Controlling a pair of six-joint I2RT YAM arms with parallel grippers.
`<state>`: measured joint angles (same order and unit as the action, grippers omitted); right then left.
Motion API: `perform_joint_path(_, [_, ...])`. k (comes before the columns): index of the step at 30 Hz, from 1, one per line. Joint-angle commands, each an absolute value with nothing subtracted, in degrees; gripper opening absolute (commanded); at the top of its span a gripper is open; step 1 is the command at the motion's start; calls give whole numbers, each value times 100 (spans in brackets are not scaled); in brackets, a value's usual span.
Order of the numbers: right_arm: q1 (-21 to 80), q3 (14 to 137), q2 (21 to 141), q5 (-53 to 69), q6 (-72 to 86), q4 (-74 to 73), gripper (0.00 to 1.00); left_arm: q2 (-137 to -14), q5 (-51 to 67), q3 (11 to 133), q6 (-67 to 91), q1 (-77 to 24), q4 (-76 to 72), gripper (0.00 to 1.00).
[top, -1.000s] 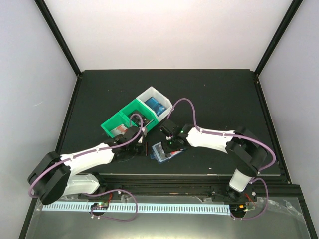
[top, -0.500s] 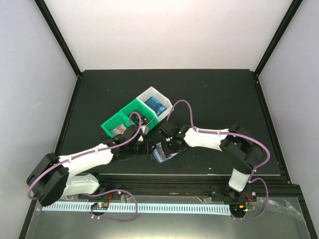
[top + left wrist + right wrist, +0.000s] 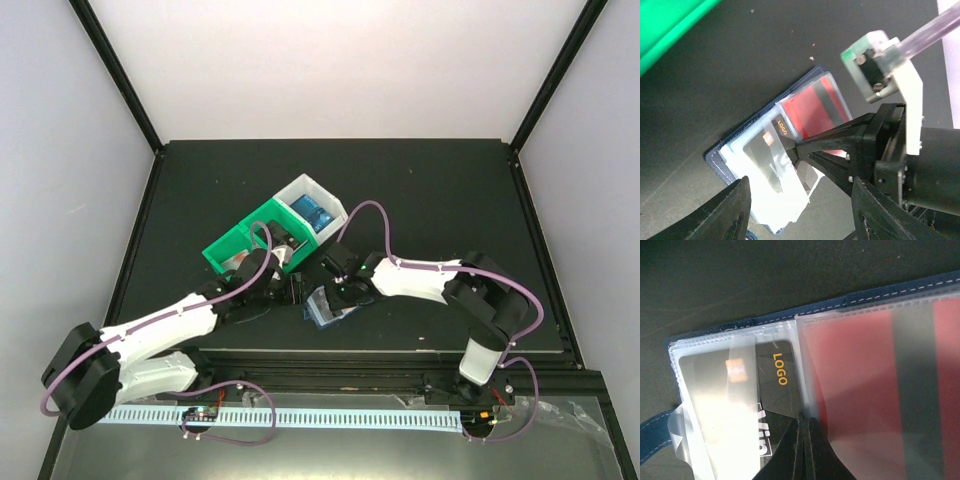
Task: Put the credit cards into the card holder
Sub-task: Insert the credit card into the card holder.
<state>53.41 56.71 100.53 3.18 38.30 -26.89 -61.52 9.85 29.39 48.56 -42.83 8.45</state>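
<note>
Card holder (image 3: 328, 306) lies open on the black table (image 3: 450, 200), a red card (image 3: 855, 390) sleeved. Right gripper (image 3: 804, 426), fingers pressed together, pokes the black card (image 3: 775, 382) at the sleeve edge, probably seating it. Left gripper (image 3: 800, 200) hovers above, spread and empty.

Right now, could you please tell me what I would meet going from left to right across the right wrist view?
The black card, then the shut right gripper, then the red card, all lying over the open card holder.
</note>
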Motion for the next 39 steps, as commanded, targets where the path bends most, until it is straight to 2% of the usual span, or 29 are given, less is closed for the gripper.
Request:
perform_joint_path(1, [5269, 5237, 10424, 514, 4008, -2411, 1, -6435, 1323, 2948, 5282, -4307, 550, 57])
perform_joint_path(6, [5151, 5030, 10401, 692, 4060, -2198, 1, -6825, 1597, 2858, 5575, -4333, 81, 56])
perform_joint_path(11, [5119, 4971, 10390, 720, 4043, -2149, 1, -7295, 1562, 2843, 5727, -4351, -42, 48])
perform_joint_path(22, [5124, 4915, 10402, 738, 4043, -2101, 1, -7981, 1661, 2829, 5754, -4351, -491, 48])
perform_joint_path(39, [5120, 4888, 10389, 721, 4060, -2078, 1, -8067, 1986, 2783, 5641, -4351, -1085, 33])
